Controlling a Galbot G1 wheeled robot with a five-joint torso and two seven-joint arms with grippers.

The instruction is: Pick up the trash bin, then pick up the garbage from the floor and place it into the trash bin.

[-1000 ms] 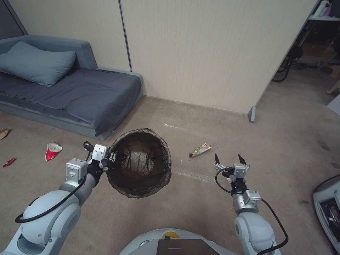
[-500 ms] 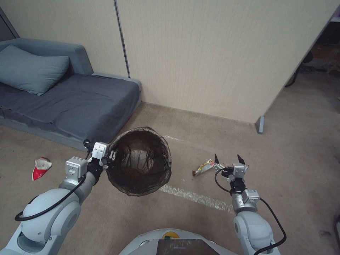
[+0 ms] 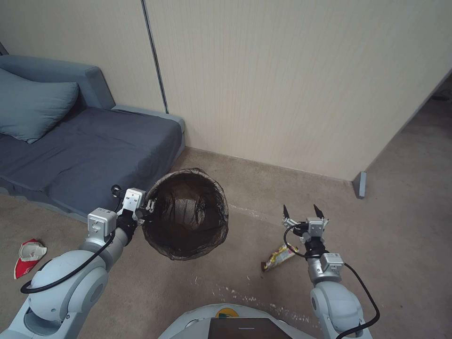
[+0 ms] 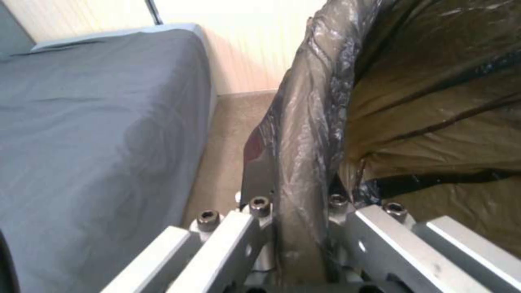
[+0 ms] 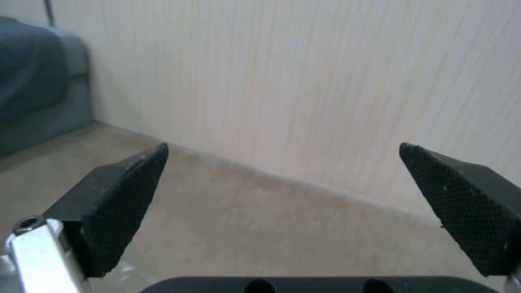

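Bin already lifted: left gripper point(image 3: 149, 207) clamped on the rim of the trash bin point(image 3: 186, 214), right gripper point(image 3: 301, 213) wide open and empty, a snack wrapper point(image 3: 278, 257) on the floor point(image 3: 405, 245) just below and behind its fingertips, not yet picked up.

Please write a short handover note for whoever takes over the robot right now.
Left gripper: shut on the trash bin rim, bin held off the floor.
Right gripper: open and empty, above a yellow snack wrapper on the carpet.
Red-and-white wrapper lies far left, near the sofa.
Done: bin picked up.
Left: collect both wrappers into the bin.
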